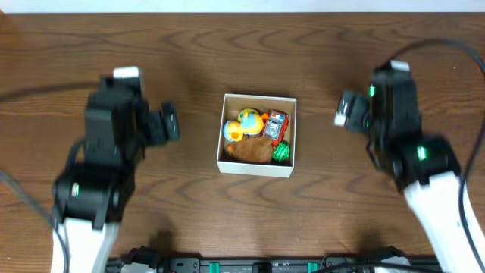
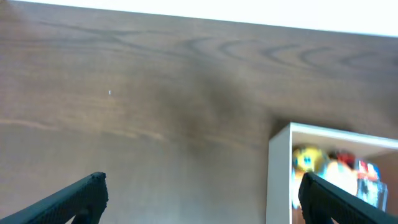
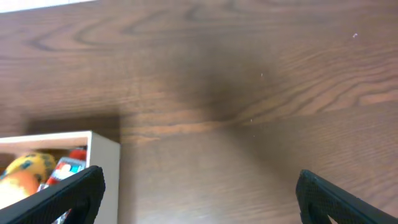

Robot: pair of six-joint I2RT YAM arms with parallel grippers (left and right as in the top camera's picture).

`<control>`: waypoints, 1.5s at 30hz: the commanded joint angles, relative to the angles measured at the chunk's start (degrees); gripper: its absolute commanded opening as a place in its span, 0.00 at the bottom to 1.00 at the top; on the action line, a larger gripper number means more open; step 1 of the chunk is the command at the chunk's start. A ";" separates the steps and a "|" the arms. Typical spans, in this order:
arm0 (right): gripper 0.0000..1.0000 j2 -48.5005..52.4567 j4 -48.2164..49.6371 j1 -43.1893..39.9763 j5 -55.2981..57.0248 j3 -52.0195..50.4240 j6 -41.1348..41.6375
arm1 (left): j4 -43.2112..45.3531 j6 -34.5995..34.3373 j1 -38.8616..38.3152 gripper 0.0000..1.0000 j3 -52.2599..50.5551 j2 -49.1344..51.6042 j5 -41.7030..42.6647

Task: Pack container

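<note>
The container (image 1: 255, 168), a small white box with a brown inside, sits mid-table. In it lie a yellow-and-blue toy (image 1: 246, 123), a red toy (image 1: 276, 125), a brown toy (image 1: 250, 150) and a green toy (image 1: 282, 152). My left gripper (image 1: 168, 121) hovers left of the box, open and empty; in the left wrist view the gripper (image 2: 202, 196) spans bare wood, the box wall (image 2: 280, 174) at its right finger. My right gripper (image 1: 348, 110) hangs right of the box, open and empty; in the right wrist view the gripper (image 3: 199, 193) has the box corner (image 3: 104, 162) by its left finger.
Dark wood tabletop (image 1: 242, 45) surrounds the box on all sides. The far table edge (image 2: 186, 12) shows as a pale strip in the left wrist view. The arm bases stand at the near edge (image 1: 258, 265).
</note>
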 commanded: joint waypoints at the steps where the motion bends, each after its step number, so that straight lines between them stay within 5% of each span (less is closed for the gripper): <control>1: 0.99 -7.74 -0.31 3.93 6.60 -6.80 4.76 | 0.02 1.09 -0.33 0.98 -6.64 -7.61 0.81; 7: 0.99 -24.09 -3.56 9.99 7.26 -16.79 9.51 | -2.95 -4.22 -0.33 0.98 -16.15 -24.57 0.79; 13: 0.99 -33.40 -7.26 10.58 6.88 -21.22 13.68 | -4.57 -5.64 -0.31 0.98 -18.67 -31.17 0.79; 35: 0.99 -34.84 -9.03 10.47 6.54 -21.94 12.33 | -4.59 -5.64 -0.31 0.98 -18.67 -31.23 0.79; 45: 0.99 -45.46 11.43 0.52 -8.24 -34.23 -11.82 | -4.59 -5.64 -0.31 0.98 -18.67 -31.23 0.79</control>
